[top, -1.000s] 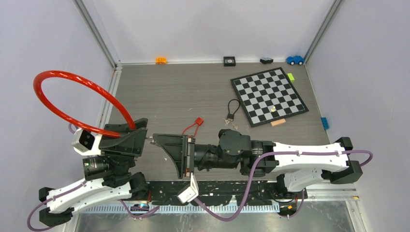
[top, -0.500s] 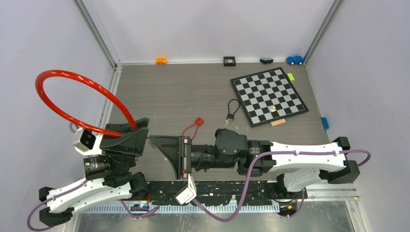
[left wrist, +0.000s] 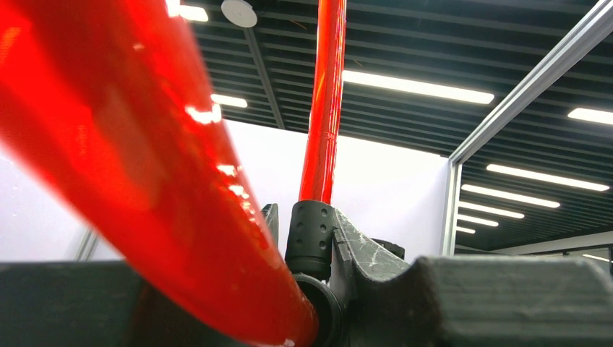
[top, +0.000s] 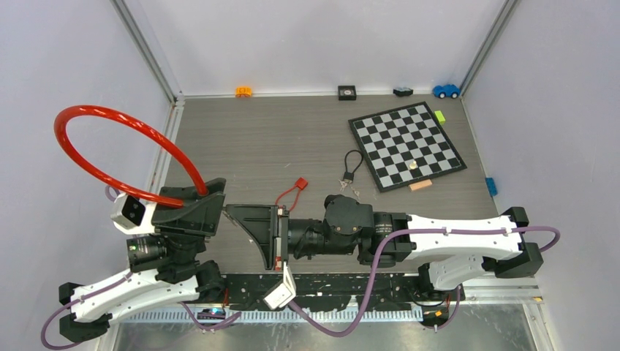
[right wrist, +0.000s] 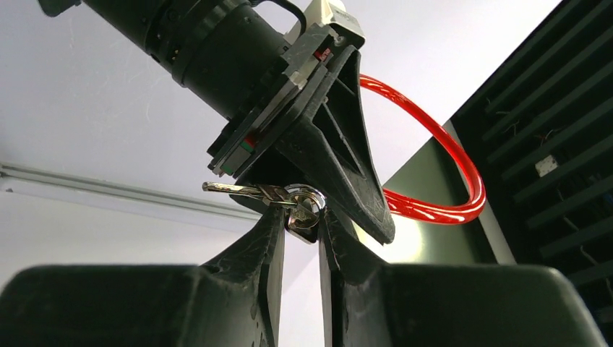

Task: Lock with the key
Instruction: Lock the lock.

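Note:
A red cable lock [top: 110, 117] loops up and left from my left gripper [top: 212, 199], which is shut on its black lock body [left wrist: 312, 231]. The red cable fills the left wrist view [left wrist: 144, 181]. My right gripper [top: 232, 213] points left, its tips against the left gripper's tips. In the right wrist view my right gripper [right wrist: 300, 220] is shut on a silver key ring [right wrist: 307, 199] and key head. A key [right wrist: 238, 190] sticks out to the left. Whether a key is in the keyhole is hidden.
A chessboard [top: 406, 145] lies at the back right. Spare keys on a black strap [top: 351, 172] and a red tag [top: 300, 184] lie mid-table. Small toys line the back edge: orange [top: 243, 91], black [top: 347, 92], blue car [top: 446, 91].
My right arm has moved left, closing the gap until its tips meet the left gripper. The left gripper and red loop shifted slightly right. Little has moved in the last half second.

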